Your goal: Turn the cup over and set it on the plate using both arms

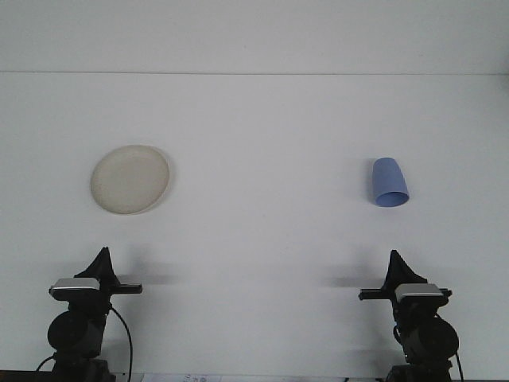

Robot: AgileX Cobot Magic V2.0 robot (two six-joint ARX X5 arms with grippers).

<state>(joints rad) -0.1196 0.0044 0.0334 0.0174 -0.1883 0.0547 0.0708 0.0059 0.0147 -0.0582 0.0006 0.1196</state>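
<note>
Blue cup (390, 182) lies on its side far right, cream plate (130, 179) far left; left gripper (102, 260) and right gripper (394, 263) near, finger state unclear

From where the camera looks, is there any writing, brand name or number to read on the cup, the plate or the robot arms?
None can be read.
Blue cup: plain, no print visible.
Plate: plain, no marks.
Left pincer and right pincer: no legible labels.
Paper strip at the bottom edge: faint marks, too small and blurred to read.

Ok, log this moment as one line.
cup on its side, right side, untouched | plate left side, bare | left gripper low, idle | right gripper low, idle | phase: not started
</note>
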